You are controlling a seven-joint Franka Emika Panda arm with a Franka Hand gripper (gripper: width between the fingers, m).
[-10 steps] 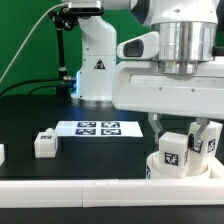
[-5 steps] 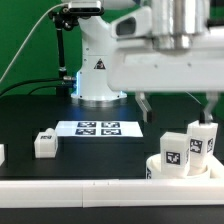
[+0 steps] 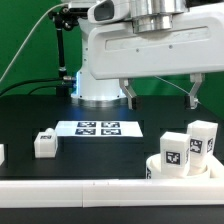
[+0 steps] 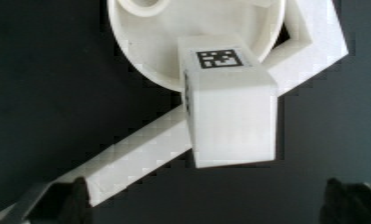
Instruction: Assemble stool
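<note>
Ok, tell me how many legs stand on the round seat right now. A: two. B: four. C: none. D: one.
A: the nearer leg and the farther leg both stand upright on the seat, with the tool open above them.

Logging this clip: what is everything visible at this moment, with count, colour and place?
seat: one, white, round, front of the table at the exterior view's right
legs: two, white with black-and-white tags, upright on the seat
loose leg: one, white, tagged, on the table at the exterior view's left
white part: one, cut off at the exterior view's left edge; cannot tell what it is
marker board: one, white, flat mid-table
border bars: two seen, white, along the front and the right side
table: one, black
backdrop: green, behind
arm base: one, white, behind the marker board
gripper: one, open, empty, above the seat
</note>
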